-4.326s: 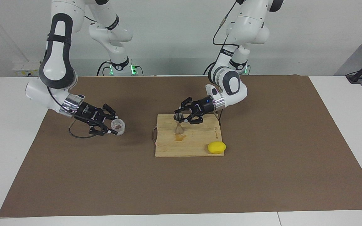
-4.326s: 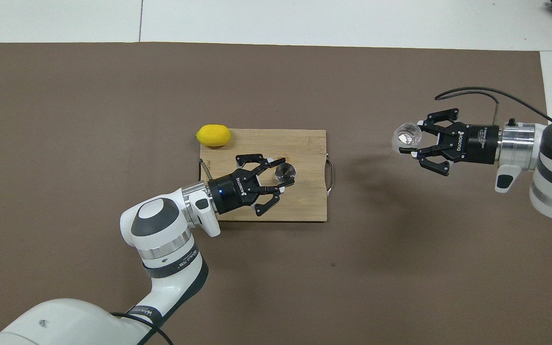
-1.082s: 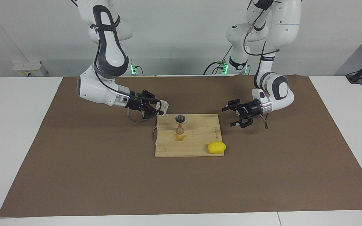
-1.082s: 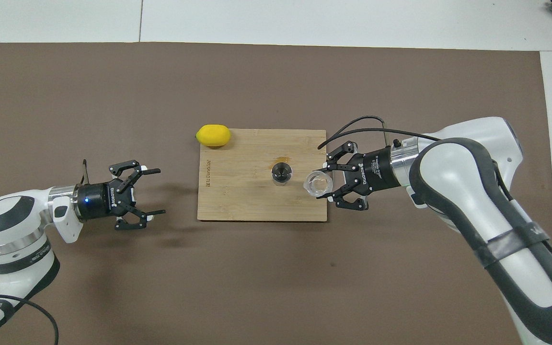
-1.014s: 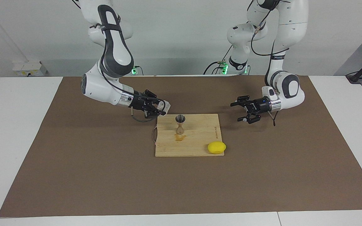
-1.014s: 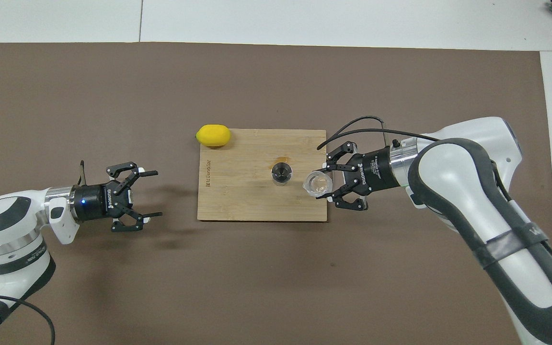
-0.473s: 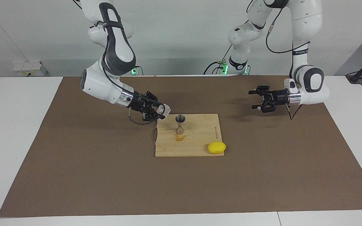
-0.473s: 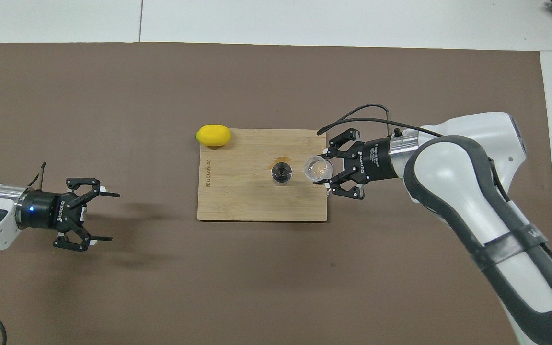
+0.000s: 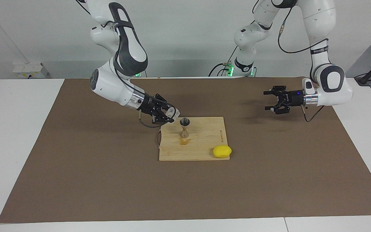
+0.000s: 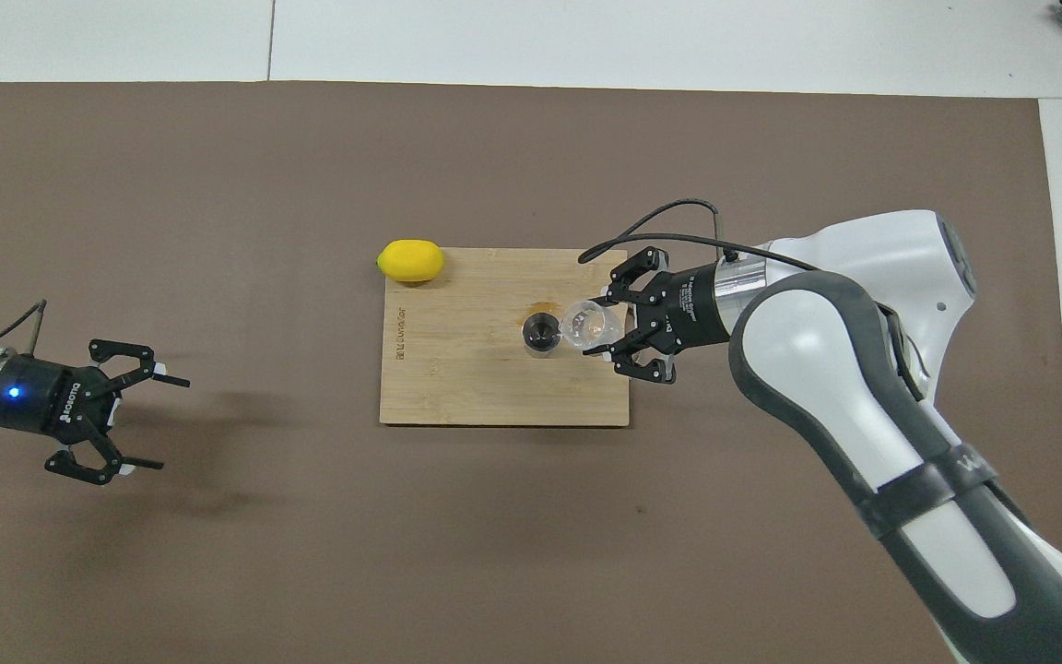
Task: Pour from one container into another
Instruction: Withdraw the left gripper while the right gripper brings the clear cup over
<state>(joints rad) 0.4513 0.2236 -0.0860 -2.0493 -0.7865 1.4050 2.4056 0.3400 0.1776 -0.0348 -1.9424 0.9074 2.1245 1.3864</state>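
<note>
**Glass cup tipped at the jigger's mouth: the pour is in hand**

Right gripper (image 9: 166, 113) comes first: it is clamped on the glass cup (image 9: 172, 112), held in the air over the cutting board's (image 9: 204, 141) edge toward the right arm's end of the table, with the cup tilted mouth-first toward the jigger (image 9: 184, 128).

Ordered by size, the rest reads so:

1. Brown mat (image 9: 108, 180) covers most of the table and carries everything.
2. Cutting board lies at the mat's middle, with a small amber stain at the jigger's foot.
3. Left gripper (image 9: 274, 99), jaws spread and holding nothing, draws back over bare mat toward the left arm's end of the table.
4. Lemon (image 9: 222, 151) rests at the board's corner farthest from the robots, well apart from the pour.
5. Jigger stands upright on the board, with the cup's lip just beside its open top.

My judgement is that the pour itself is the present step. Next, the cup needs a slow further tilt with its lip centred above the narrow cone; the stain suggests spilling is a real risk. Whether liquid is flowing cannot be told.
</note>
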